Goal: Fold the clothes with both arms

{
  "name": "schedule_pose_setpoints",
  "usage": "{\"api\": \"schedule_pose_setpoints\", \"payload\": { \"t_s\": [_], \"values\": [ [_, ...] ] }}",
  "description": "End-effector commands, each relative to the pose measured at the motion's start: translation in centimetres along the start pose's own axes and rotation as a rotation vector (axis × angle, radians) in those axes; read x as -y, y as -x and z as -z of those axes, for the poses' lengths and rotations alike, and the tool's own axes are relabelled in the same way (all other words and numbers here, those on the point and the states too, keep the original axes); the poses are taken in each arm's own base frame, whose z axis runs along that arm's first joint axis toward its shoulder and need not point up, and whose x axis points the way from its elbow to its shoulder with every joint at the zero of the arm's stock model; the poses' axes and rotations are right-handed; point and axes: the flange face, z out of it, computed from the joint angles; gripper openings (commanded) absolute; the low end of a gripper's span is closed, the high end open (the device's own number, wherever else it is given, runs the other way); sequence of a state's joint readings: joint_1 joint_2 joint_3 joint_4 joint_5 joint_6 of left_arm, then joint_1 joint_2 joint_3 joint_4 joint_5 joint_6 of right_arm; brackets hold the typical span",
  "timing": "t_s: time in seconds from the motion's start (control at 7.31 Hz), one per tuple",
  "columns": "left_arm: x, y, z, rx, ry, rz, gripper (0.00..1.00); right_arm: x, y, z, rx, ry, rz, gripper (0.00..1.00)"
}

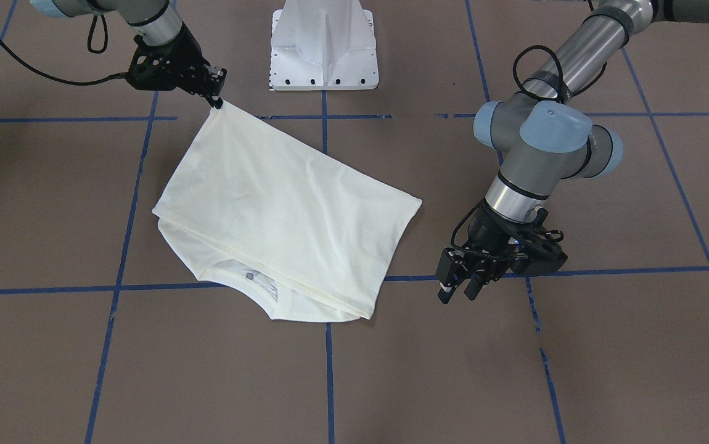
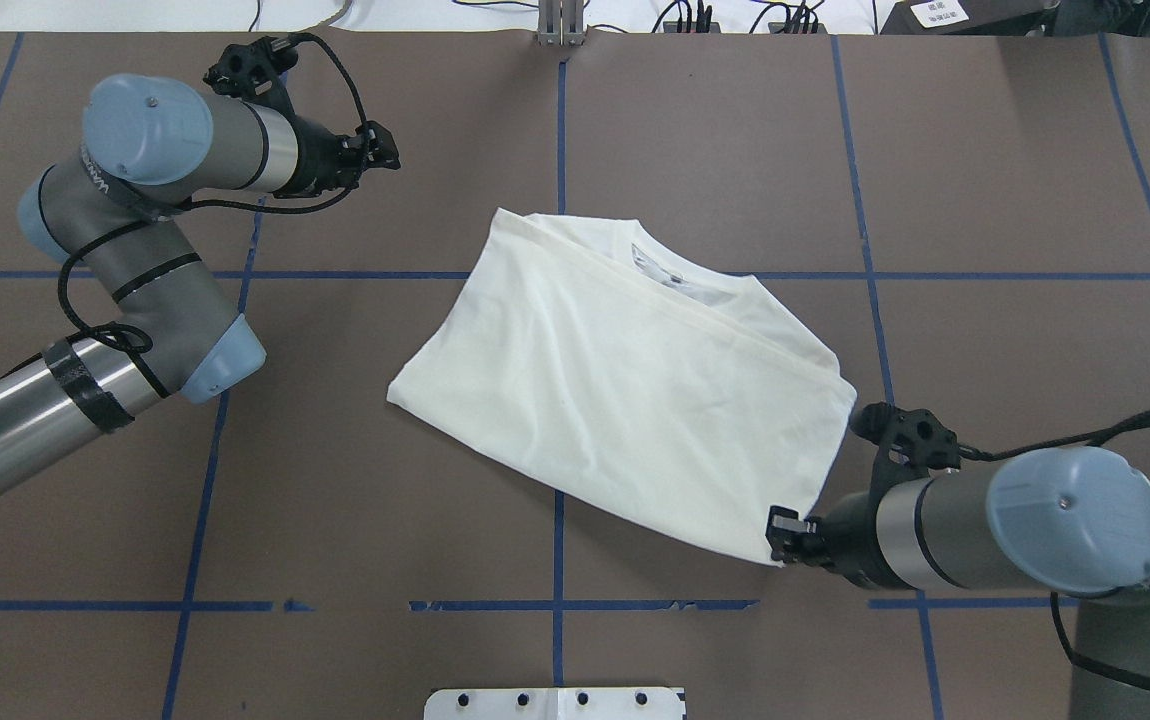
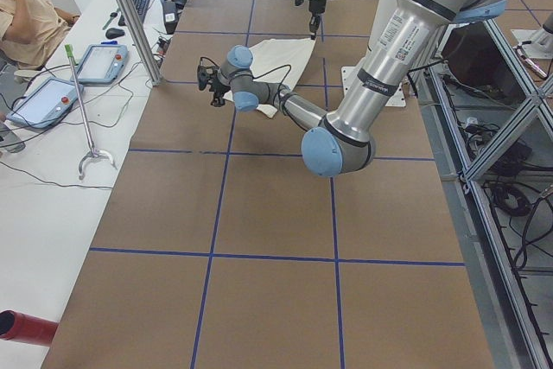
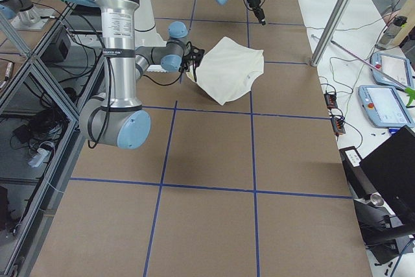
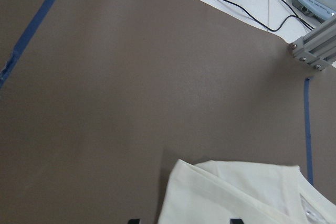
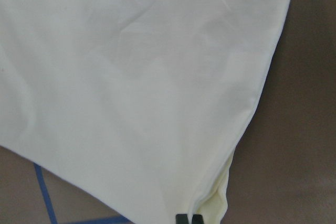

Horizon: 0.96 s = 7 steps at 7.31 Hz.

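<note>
The cream-white shirt lies folded on the brown table with its plain side up. The collar and label peek out at the far edge, and the cat graphic is hidden. My right gripper is shut on the shirt's near right corner and holds it slightly raised; it also shows in the front-facing view, and its wrist view is filled with the cloth. My left gripper is open and empty. It hovers apart from the shirt, beyond its far left corner, and also shows in the front-facing view.
The white pedestal base stands at the robot's side of the table. Blue tape lines grid the brown surface. Beyond the far edge are an aluminium post, tablets, cables and a seated operator.
</note>
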State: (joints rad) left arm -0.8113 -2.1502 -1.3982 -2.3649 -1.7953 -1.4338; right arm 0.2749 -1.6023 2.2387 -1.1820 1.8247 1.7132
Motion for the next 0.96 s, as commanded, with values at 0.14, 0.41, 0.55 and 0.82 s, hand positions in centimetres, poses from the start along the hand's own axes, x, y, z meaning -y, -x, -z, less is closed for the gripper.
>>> {"api": "schedule_pose_setpoints", "payload": {
  "t_s": [0.14, 0.41, 0.55, 0.82],
  "values": [
    [-4.4, -1.1, 5.6, -0.114, 0.165, -0.006, 0.71, -14.0, -4.0, -3.3, -0.097, 0.139, 0.163, 0.99],
    [-7.0, -0.8, 8.0, -0.094, 0.233, 0.143, 0.83, -12.1, -1.9, -2.5, -0.022, 0.008, 0.149, 1.0],
    [-11.7, -2.6, 8.2, -0.016, 0.299, 0.257, 0.84, -8.6, -0.3, -0.9, 0.022, -0.041, 0.099, 1.0],
    [-19.0, -4.1, 7.3, 0.091, 0.343, 0.354, 0.84, -0.2, 4.3, 1.4, 0.114, -0.138, -0.003, 1.0]
  ]
}}
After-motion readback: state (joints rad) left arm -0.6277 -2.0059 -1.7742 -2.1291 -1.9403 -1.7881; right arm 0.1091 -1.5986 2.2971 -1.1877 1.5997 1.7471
